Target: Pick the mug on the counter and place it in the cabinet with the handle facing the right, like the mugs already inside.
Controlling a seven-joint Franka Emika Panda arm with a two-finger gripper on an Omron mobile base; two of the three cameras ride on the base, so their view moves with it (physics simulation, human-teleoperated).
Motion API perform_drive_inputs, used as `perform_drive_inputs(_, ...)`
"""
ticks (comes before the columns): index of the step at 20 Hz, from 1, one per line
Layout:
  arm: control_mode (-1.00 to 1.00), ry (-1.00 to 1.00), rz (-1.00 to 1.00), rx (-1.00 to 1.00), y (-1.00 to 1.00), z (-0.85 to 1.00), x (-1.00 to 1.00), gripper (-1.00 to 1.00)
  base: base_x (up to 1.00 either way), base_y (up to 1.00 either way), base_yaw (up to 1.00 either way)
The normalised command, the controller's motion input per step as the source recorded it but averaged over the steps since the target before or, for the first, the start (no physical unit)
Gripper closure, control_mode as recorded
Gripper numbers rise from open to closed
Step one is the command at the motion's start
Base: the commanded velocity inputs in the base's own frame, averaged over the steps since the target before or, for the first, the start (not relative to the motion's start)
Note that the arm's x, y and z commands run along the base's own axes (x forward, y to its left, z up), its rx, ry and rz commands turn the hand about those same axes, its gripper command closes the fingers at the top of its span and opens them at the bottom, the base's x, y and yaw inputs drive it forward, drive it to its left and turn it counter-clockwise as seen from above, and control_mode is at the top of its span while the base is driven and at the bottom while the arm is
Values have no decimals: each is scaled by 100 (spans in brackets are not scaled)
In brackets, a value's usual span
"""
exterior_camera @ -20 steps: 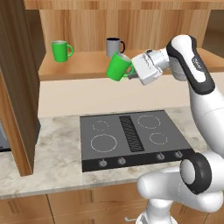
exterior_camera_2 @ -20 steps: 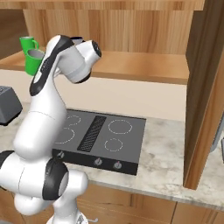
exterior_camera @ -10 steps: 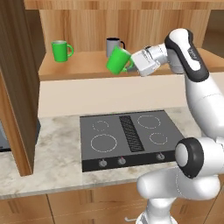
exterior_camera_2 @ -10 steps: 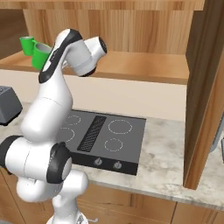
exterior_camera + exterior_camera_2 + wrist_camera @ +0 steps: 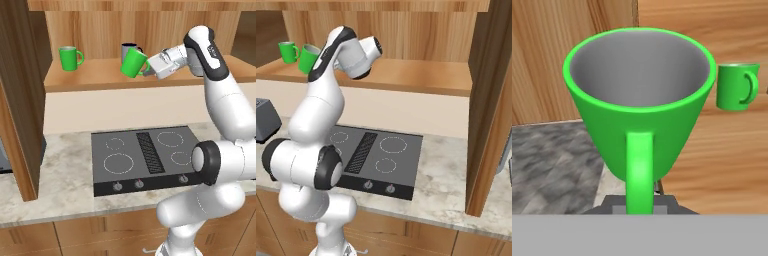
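Illumination is even, diffuse and bright in all three views, with no visible source. Shadows are soft: dim shading at 12 o'clock under the cabinet top. The robot arm shows mild gloss. Rendering is slightly soft; no edge distortion.

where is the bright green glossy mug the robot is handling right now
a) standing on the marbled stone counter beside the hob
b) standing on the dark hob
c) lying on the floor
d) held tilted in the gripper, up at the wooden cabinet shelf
d: the bright green glossy mug is tilted in the gripper, lifted up by the wooden cabinet shelf, right in front of the grey mug and well above the dark hob.
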Motion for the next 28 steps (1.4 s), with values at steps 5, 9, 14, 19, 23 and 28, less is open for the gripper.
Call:
perform_drive_inputs(5,-100,0,0,-2,-2,0,31,100,0,0,0)
perform_drive_inputs(9,-100,-4,0,-3,-3,-5,20,100,0,0,0)
perform_drive_inputs(14,-100,-4,0,-4,-1,-8,17,100,0,0,0)
perform_drive_inputs(19,-100,-3,0,-3,-1,-7,19,100,0,0,0)
perform_drive_inputs(23,-100,0,0,-1,-5,-3,23,100,0,0,0)
perform_drive_inputs(28,-100,0,0,-3,-8,-15,21,100,0,0,0)
